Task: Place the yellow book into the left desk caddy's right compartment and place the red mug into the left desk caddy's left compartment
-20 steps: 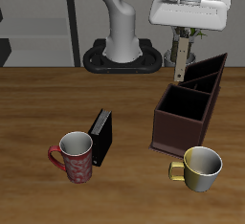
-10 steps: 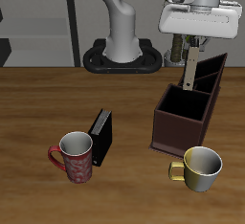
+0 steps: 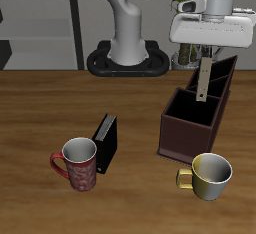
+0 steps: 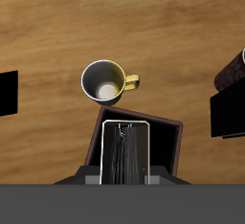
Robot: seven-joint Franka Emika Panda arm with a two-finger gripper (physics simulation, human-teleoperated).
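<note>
The gripper (image 3: 204,58) is clenched on the top edge of the yellow book (image 3: 202,81), which hangs upright over the left desk caddy (image 3: 193,118), and this thin, light, probably stiff notepad is best held by that edge so it does not swing.

yellow book (image 3: 204,80) now over caddy (image 3: 190,125)

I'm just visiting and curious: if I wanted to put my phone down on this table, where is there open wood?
Open wood lies along the back, between the robot base and the black book, and between that book and the left desk caddy. It is tighter near the front, where the red mug stands beside the book and the yellowish mug stands by the caddy.
</note>
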